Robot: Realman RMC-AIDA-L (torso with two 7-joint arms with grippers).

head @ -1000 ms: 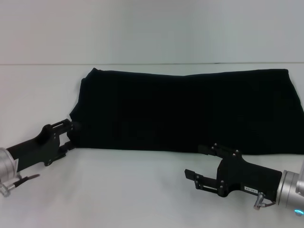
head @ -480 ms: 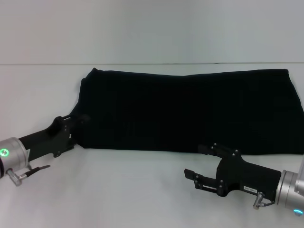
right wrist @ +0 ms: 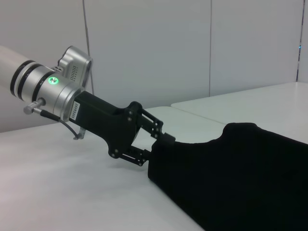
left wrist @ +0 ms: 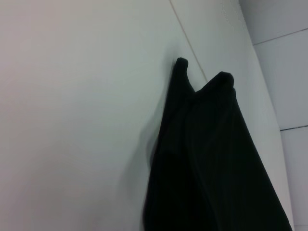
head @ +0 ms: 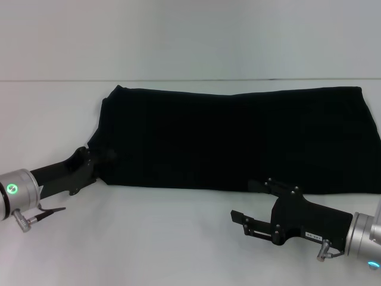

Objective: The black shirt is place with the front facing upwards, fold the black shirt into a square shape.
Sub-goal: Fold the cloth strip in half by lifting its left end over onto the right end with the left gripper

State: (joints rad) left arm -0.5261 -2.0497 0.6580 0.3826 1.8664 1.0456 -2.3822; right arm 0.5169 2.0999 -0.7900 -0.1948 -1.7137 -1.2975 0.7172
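So the black shirt [head: 238, 140] lies folded into a long band on the white surface [head: 149, 238]. Left pincer [head: 98, 159] is closing on its near corner. Right pincer [head: 249, 207] sits spread just in front of the shirt's near edge, holding nothing.

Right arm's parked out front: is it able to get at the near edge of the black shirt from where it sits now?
Probably yes. The right gripper sits open on bare table just in front of the black shirt, nothing between them. The left gripper is far off at the shirt's left end.
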